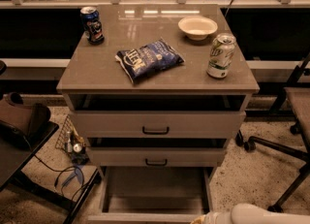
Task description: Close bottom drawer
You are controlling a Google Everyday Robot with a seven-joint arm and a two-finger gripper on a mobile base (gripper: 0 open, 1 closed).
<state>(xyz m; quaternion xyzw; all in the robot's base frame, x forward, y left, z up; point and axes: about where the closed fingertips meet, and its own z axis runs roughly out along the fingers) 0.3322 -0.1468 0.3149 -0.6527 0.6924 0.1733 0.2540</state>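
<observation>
The gripper point(199, 219) is hovering at the open bottom drawer's point(155, 189) front right corner, mostly cut off below; whether it is spread or closed, I cannot tell.

Cabinet top point(97, 75) is smooth with a glossy glare at the back, bottom drawer point(155, 189) looks matt, chip bag point(149, 59) is crinkly shiny foil, blue can point(91, 24) and green-white can point(221, 56) are metal, and the gripper point(197, 219) at the bottom edge sits on a smooth white plastic-looking arm point(256, 214).
</observation>
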